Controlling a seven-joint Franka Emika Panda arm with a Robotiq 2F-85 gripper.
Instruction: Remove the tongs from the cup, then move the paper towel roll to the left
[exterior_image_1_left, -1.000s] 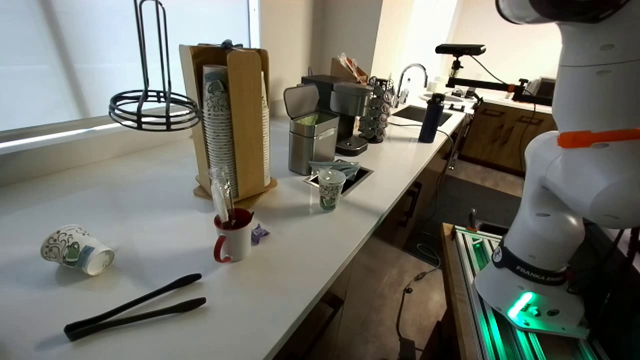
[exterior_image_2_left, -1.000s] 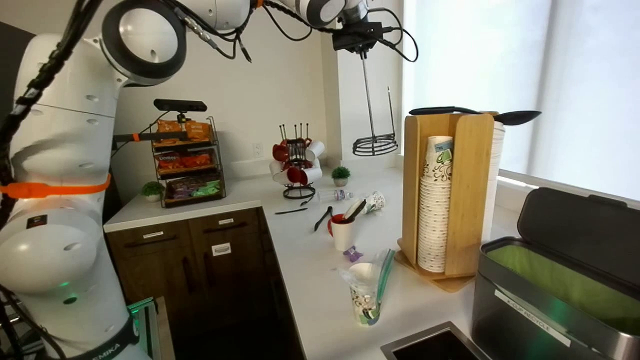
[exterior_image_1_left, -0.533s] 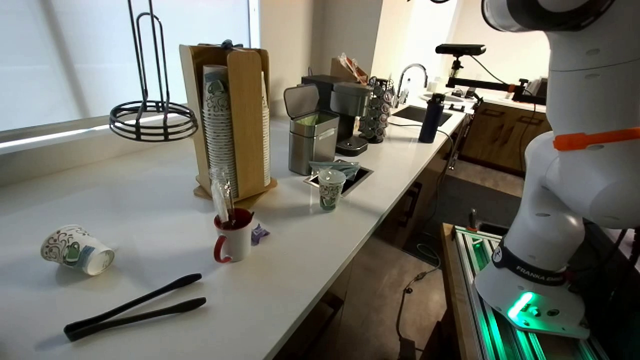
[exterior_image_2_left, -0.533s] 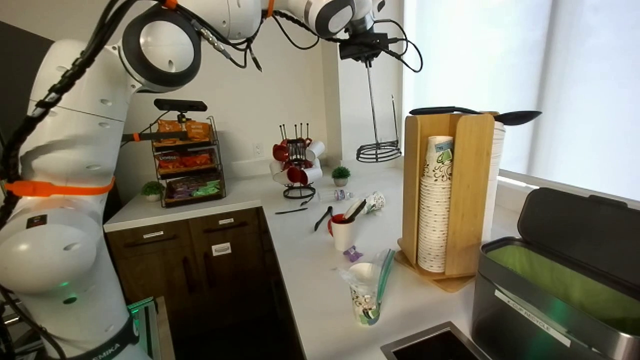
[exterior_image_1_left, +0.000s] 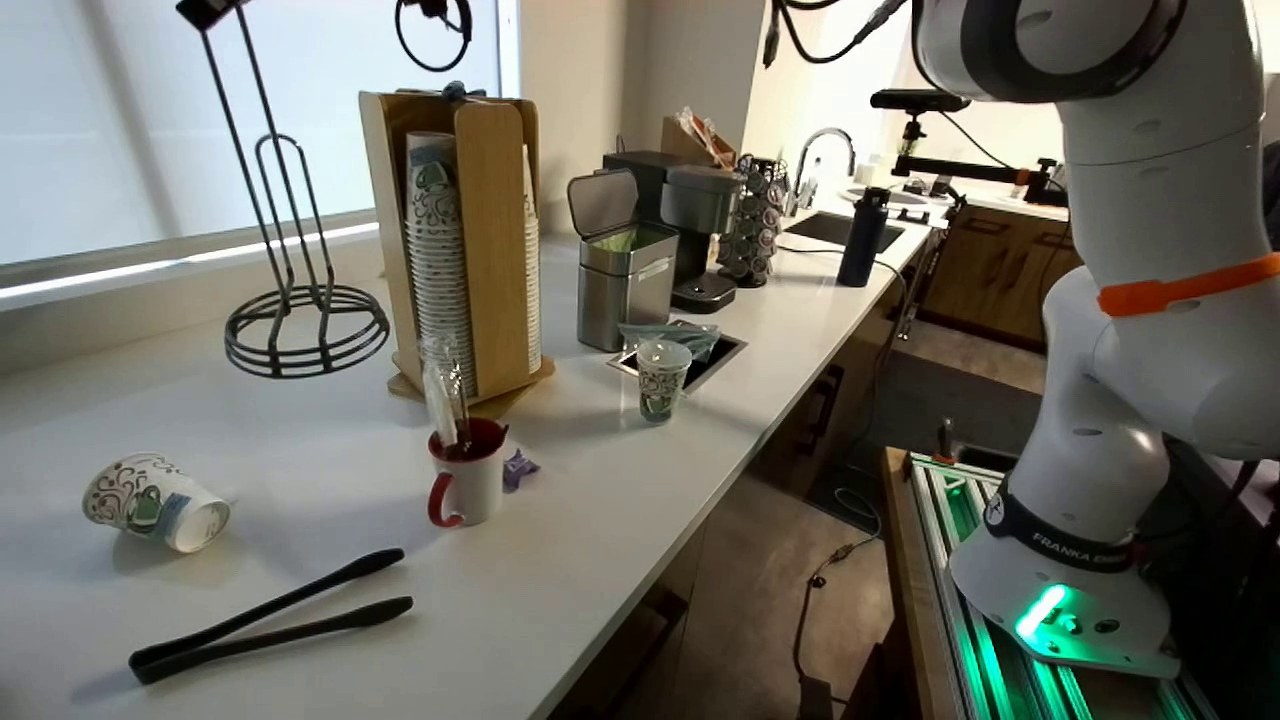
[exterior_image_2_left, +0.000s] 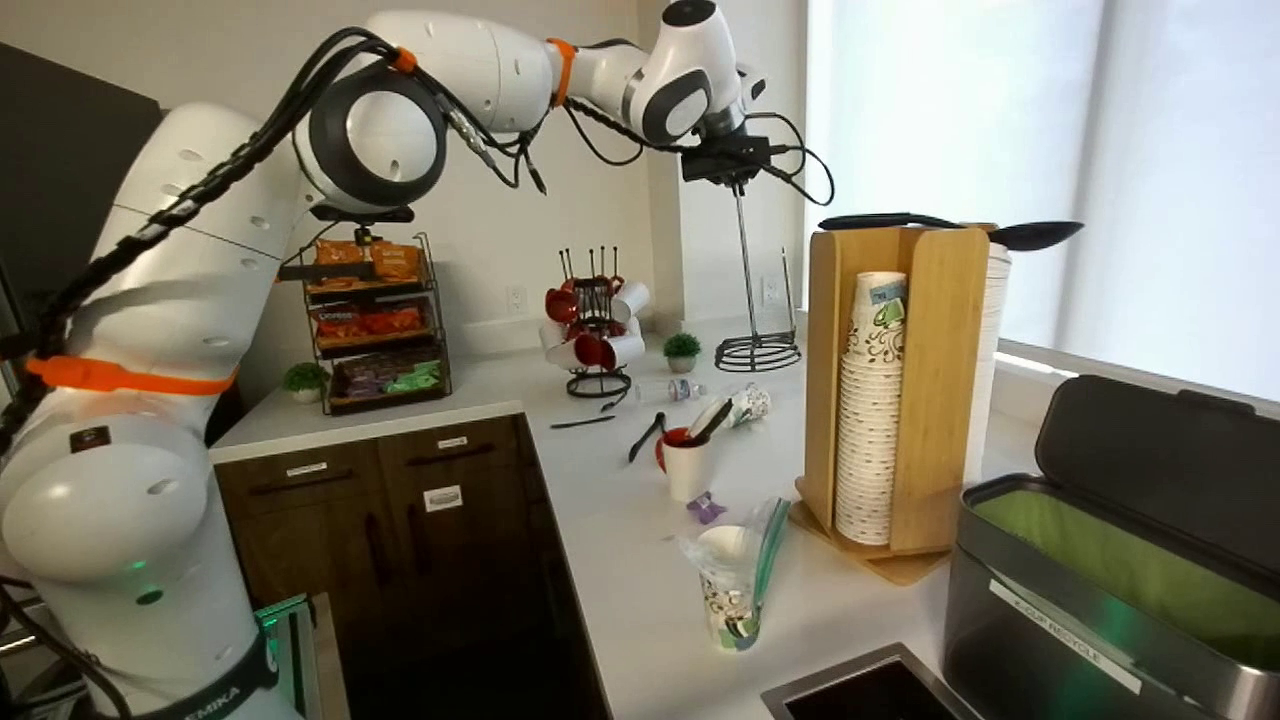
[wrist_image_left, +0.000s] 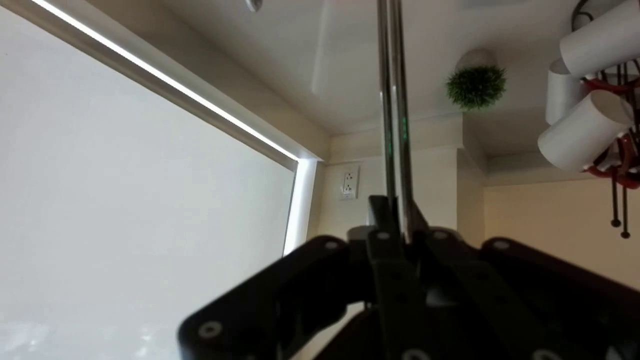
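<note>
Over the bench (exterior_image_1_left: 300, 430), near the wooden cup holder (exterior_image_1_left: 490, 240), I have the wire towel stand (exterior_image_2_left: 747, 265) by the top of its uprights, jaws clenched on the slim metal. It hangs clear of the bench; in an exterior view the whole frame, ring base (exterior_image_1_left: 325, 345) included, looks tilted. That lean worries me most: lowered so, one edge of the ring would land first, and letting go too soon could send the stand toppling. Rods this thin give me little to squeeze, so any bump below might swivel the stand in my grip. A swing toward the cup holder could catch its side and shake the stacked cups (exterior_image_1_left: 438, 270); a landing too near the patterned paper cup (exterior_image_1_left: 155, 505), which lies on its side, might set that rolling. The tongs (exterior_image_1_left: 310, 626) lie on the bench, out of the mug (exterior_image_1_left: 478, 490), so I judge that only placing the stand remains.
</note>
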